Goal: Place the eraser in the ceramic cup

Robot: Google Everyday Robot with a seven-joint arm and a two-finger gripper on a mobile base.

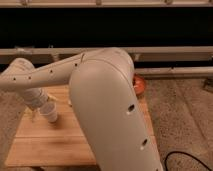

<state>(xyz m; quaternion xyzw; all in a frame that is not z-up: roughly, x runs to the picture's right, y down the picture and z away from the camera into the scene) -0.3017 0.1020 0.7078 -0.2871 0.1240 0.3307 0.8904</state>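
My white arm fills the middle of the camera view, and its forearm reaches left and bends down over a wooden table (55, 145). The gripper (49, 114) hangs low over the left part of the table, close to its surface. A round orange-red vessel (140, 84) sits at the table's far right corner, partly hidden behind my arm; I cannot tell if it is the ceramic cup. I cannot see the eraser: it is hidden or out of view. A small pale yellowish thing (33, 114) lies just left of the gripper, too unclear to name.
The table stands on a speckled floor (185, 120). Grey horizontal rails (170, 51) run along a dark wall behind it. A black cable (187, 159) curls on the floor at the bottom right. My big upper arm link (110, 110) blocks the table's middle.
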